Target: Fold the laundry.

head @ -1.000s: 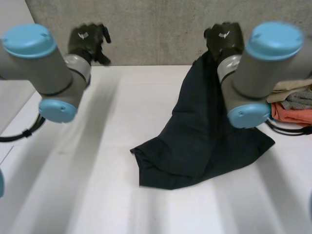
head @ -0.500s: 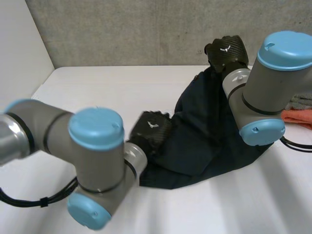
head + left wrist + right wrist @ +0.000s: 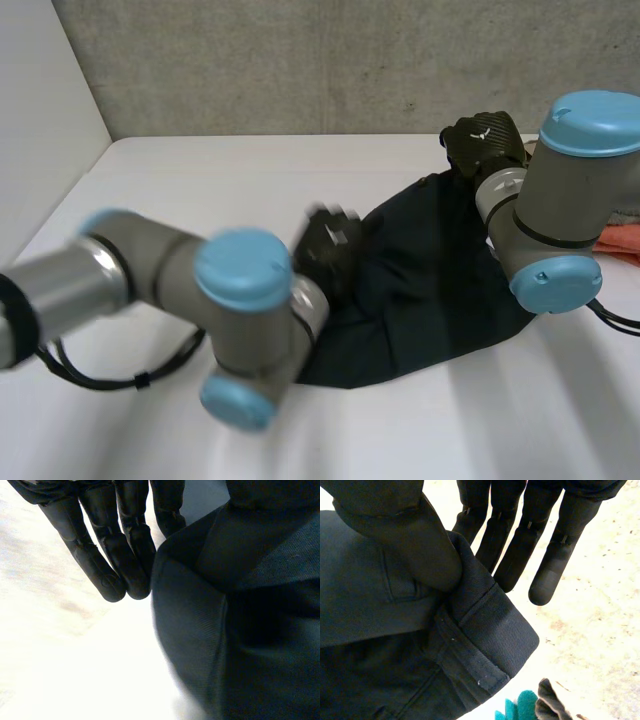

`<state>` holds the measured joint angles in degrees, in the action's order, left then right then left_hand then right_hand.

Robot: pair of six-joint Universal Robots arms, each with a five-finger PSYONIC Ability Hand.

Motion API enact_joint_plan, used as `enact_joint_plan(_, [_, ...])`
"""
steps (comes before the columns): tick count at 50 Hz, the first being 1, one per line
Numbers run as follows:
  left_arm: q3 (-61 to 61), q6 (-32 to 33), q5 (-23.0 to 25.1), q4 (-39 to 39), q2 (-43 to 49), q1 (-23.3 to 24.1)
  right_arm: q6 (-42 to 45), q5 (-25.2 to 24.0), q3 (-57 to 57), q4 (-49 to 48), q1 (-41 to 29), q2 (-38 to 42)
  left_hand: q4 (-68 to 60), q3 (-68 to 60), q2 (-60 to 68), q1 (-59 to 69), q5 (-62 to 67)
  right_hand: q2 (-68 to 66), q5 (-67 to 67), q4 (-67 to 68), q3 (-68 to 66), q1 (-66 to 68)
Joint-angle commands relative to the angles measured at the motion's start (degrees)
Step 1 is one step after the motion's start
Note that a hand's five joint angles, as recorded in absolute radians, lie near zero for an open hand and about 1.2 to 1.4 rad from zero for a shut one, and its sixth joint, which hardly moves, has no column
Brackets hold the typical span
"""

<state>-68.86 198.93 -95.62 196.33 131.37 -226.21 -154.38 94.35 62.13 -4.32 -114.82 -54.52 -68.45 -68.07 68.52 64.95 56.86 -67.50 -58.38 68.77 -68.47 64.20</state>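
On the white worktop [image 3: 200, 190], the right robot hand [image 3: 410, 540] pinches the far hem of the dark navy twill garment [image 3: 430, 280], seemingly to stretch it flat, while the left robot hand [image 3: 122, 545] moves quickly, pinching its edge.

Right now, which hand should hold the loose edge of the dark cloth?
The left hand: its fingers and thumb already pinch a free edge of the cloth. The right hand is pinching the far hem.

Left robot hand [image 3: 328, 242] seemingly touches dark garment [image 3: 430, 285].
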Motion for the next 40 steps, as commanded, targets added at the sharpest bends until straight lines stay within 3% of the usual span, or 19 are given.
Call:
enact_joint_plan(1, [9.31, -4.77, 1.47, 14.23, -0.8, -12.47, 0.31, -4.78, -2.08, -0.76, 1.61, 2.66, -11.55, -11.93, 11.48, 15.05, 13.14, -12.5, -11.62, 11.23, -11.53, 15.8])
enact_joint_plan(4, [18.72, -5.83, 3.95, 14.44, 5.1, -15.31, -0.22, -5.23, -4.9, -3.92, 1.35, 5.29, -11.55, -11.93, 11.48, 15.05, 13.14, -12.5, -11.62, 11.23, -11.53, 15.8])
enact_joint_plan(9, [42.37, -9.95, 3.6, 6.53, 20.22, -18.56, -1.01, -1.1, -12.37, -19.47, -0.05, 14.34, -11.55, -11.93, 11.48, 15.05, 13.14, -12.5, -11.62, 11.23, -11.53, 15.8])
enact_joint_plan(10, [45.18, -10.92, 3.78, 5.3, 22.06, -18.83, -0.84, -0.75, -13.69, -21.67, -0.32, 15.92, -11.55, -11.93, 11.48, 15.05, 13.14, -7.31, -6.43, 6.04, -6.35, 10.61])
enact_joint_plan(11, [50.0, -12.58, 3.95, 3.29, 25.22, -18.74, -0.4, -0.22, -16.31, -24.21, -1.01, 18.98, -11.55, -11.93, 11.48, 15.05, 13.14, 21.38, 22.26, -22.65, 22.34, -18.08])
enact_joint_plan(12, [51.79, -13.47, 4.04, 2.4, 26.38, -18.65, 0.04, -0.22, -17.64, -24.5, -1.37, 20.41, -11.55, -11.93, 11.48, 15.05, 13.14, 35.83, 36.71, -37.09, 36.79, -32.52])
enact_joint_plan(13, [53.2, -14.26, 4.13, 1.78, 26.91, -18.57, 0.65, -0.22, -19.05, -24.42, -1.72, 21.81, -1.08, -1.46, 1.0, 4.58, 2.67, 49.29, 50.17, -50.56, 50.25, -45.99])
enact_joint_plan(14, [54.17, -15.75, 4.65, 0.99, 27.61, -18.65, 1.97, -0.22, -21.24, -23.37, -2.25, 24.0, 32.0, 31.62, -32.08, -28.5, -30.41, 57.5, 58.38, -58.77, 58.47, -54.2])
enact_joint_plan(15, [53.92, -16.37, 4.92, 0.98, 27.62, -18.65, 2.85, -0.05, -22.3, -22.32, -2.51, 24.72, 49.98, 49.6, -50.06, -46.48, -48.39, 57.5, 58.38, -58.77, 58.47, -54.2])
enact_joint_plan(16, [53.48, -16.81, 4.83, 0.98, 27.45, -18.65, 3.38, 0.04, -23.1, -21.09, -2.6, 25.25, 58.45, 58.07, -58.52, -54.95, -56.86, 57.5, 58.38, -58.77, 58.47, -54.2])
enact_joint_plan(22, [43.82, -17.44, 4.83, 2.3, 22.27, -18.39, 2.6, 1.36, -22.58, -11.07, -2.08, 23.5, 58.45, 58.07, -58.52, -54.95, -56.86, 57.5, 58.38, -58.77, 58.47, -54.2])
enact_joint_plan(28, [30.21, -12.7, 2.38, 4.15, 13.66, -18.92, 2.77, 1.8, -18.02, -5.71, -0.85, 17.36, 58.45, 58.07, -58.52, -54.95, -56.86, 57.5, 58.38, -58.77, 58.47, -54.2])
enact_joint_plan(31, [19.75, -10.32, 0.36, 3.54, 6.28, -18.57, 3.65, -0.12, -14.59, -0.7, 0.12, 13.23, 58.45, 58.07, -58.52, -54.95, -56.86, 57.5, 58.38, -58.77, 58.47, -54.2])
enact_joint_plan(36, [1.58, -9.52, -1.05, 1.26, -6.27, -15.5, 6.37, -7.58, -8.27, 9.13, 2.83, 6.38, 54.58, 54.2, -54.65, -51.08, -52.98, 57.5, 58.38, -58.77, 58.47, -54.2])
enact_joint_plan(40, [-8.71, -9.61, -0.18, -3.48, -12.26, -12.25, 8.65, -13.99, -4.48, 12.14, 5.47, 3.56, 47.5, 47.12, -47.57, -44.0, -45.9, 47.44, 48.32, -48.7, 48.4, -44.14])
